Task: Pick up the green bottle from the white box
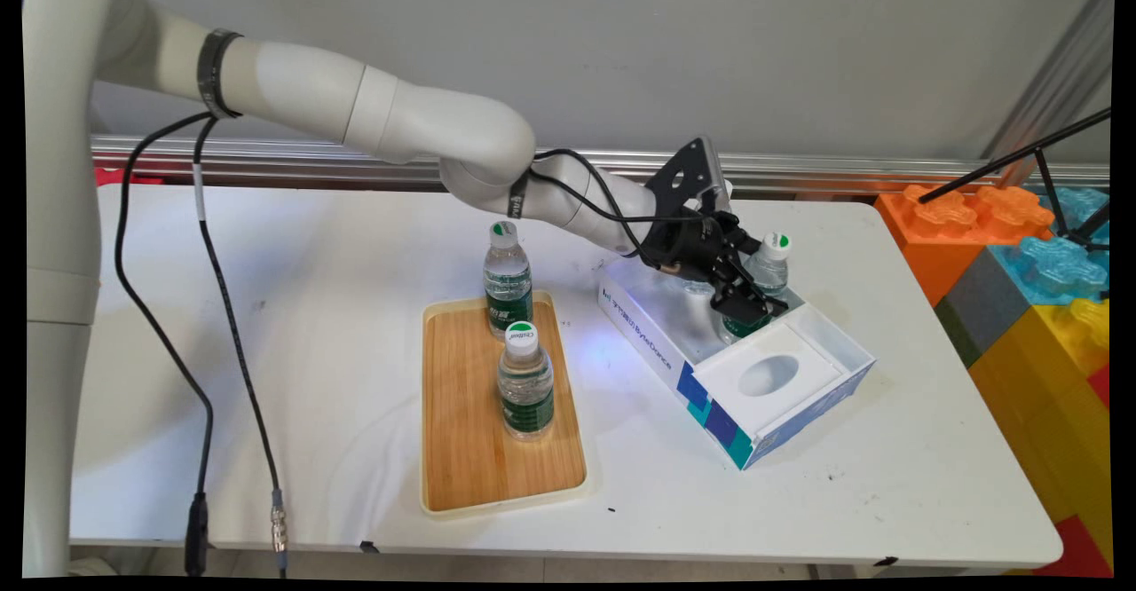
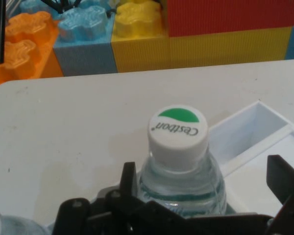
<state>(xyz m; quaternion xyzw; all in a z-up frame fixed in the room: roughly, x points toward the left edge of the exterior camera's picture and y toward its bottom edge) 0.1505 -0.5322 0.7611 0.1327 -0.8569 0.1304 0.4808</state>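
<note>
Table (image 1: 311, 325), white, carries all items and abuts a stack of large coloured building blocks (image 1: 1021, 280) at its right end. Arm (image 1: 399, 121), white, reaches in from the upper left with black cables (image 1: 222, 307) hanging from it and descends toward the open white box (image 1: 790, 396) standing right of centre. Box bears blue printed sides and holds a white insert with an oval recess (image 1: 769, 375) in its near part. Wooden tray (image 1: 497, 431) with a pale rim lies just left of the box, apart from it. Two water bottles stand upright on the tray: the far bottle (image 1: 508, 279) at its rear end, the near bottle (image 1: 525, 382) about mid-tray. A third bottle (image 1: 765, 282) stands upright inside the box's far part, white cap with a green mark uppermost. Gripper (image 1: 741, 296), black, sits at this third bottle; in the hand view its fingers (image 2: 129, 178) stand apart on either side of the bottle's body below the shoulder, not closed on it. Contact between fingers and bottle cannot be determined.
</note>
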